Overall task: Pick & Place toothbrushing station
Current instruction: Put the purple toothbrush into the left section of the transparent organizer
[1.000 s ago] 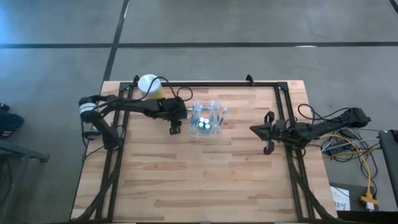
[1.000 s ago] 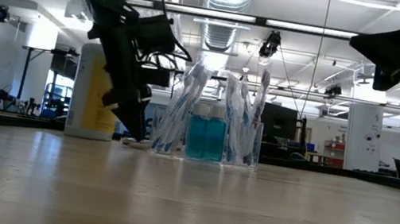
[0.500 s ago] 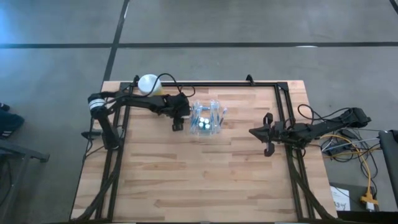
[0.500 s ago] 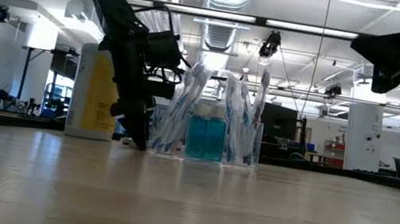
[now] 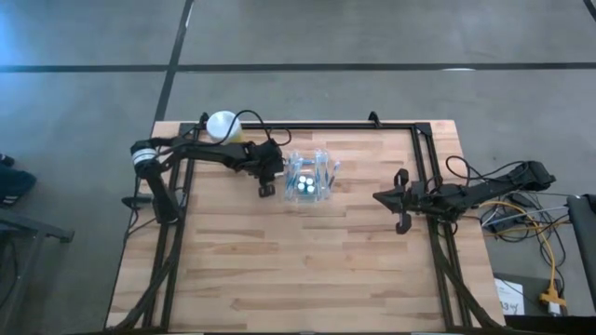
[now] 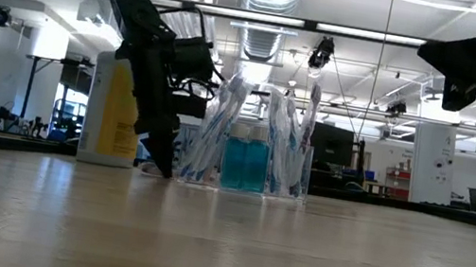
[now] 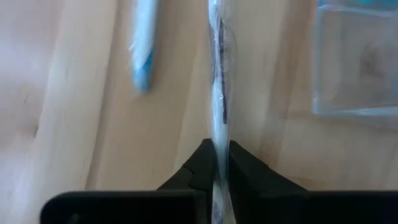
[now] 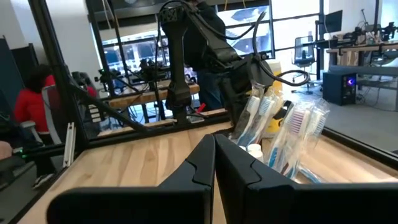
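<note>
The toothbrushing station [image 5: 309,180] is a small clear box with wrapped toothbrushes and blue bottles [image 6: 249,154]; its base stands on the table, right of the yellow canister. My left gripper [image 5: 265,187] is down at the table just left of it, shut on a thin clear-wrapped toothbrush [image 7: 217,93] that lies on the wood. A second toothbrush with a blue end [image 7: 142,50] lies beside it. The station's clear corner [image 7: 357,68] shows close by. My right gripper [image 5: 378,196] hangs shut above the table's right side, holding nothing. My left gripper pinches the wrapped toothbrush between its two fingers, at the part nearest the fingertips [image 7: 219,146]. The fingers [image 6: 161,165] come from above, slanting down from the table's left. The toothbrush lies flat on the table and runs on past the fingertips.
A yellow canister with a white lid [image 5: 223,126] stands at the far left, behind my left arm [image 6: 112,109]. A dark frame [image 5: 428,167] runs along the table's far, left and right edges. Bare wood [image 5: 298,270] fills the near half.
My left gripper has come down to the table close beside the station's left side, and its fingers have shut together on the wrapped toothbrush lying there. The station has stayed where it was.
</note>
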